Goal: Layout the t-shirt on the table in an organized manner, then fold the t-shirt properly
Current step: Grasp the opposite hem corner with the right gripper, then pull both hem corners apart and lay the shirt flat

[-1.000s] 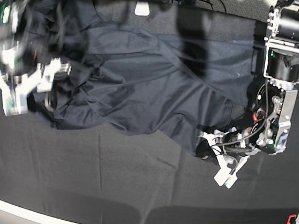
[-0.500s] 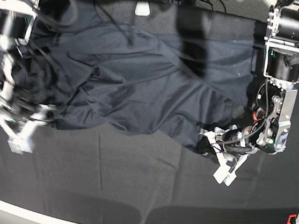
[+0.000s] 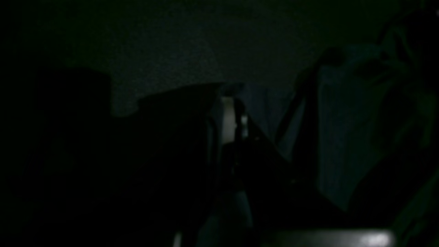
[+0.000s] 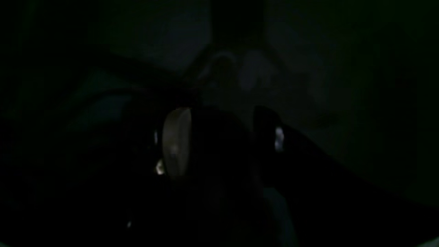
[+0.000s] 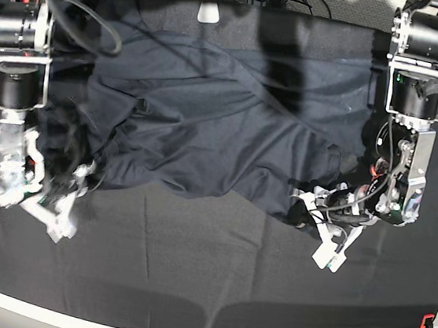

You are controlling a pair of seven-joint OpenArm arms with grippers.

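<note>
- Across the bench point(image 5: 205, 289) from 9 to 3 o'clock lies the shirt point(image 5: 208, 123), rumpled, thin and limp; it looks light and likely to slip, so hems and corners are the best holds.
- The left fingers point(image 5: 335, 242) are pressed together at its 4 o'clock corner, seemingly pinching it.
- The right fingers point(image 5: 62, 208) are spread at 8 o'clock, empty.
- Both wrist views are near black; collar and sleeves are unclear.

T-shirt point(image 5: 208, 123) rumpled across table point(image 5: 191, 272); left end effector point(image 5: 317, 223) pinching its corner; right end effector point(image 5: 68, 202) spread beside edge.

t-shirt point(image 5: 208, 123) spread on the table point(image 5: 190, 279), between arms
</note>
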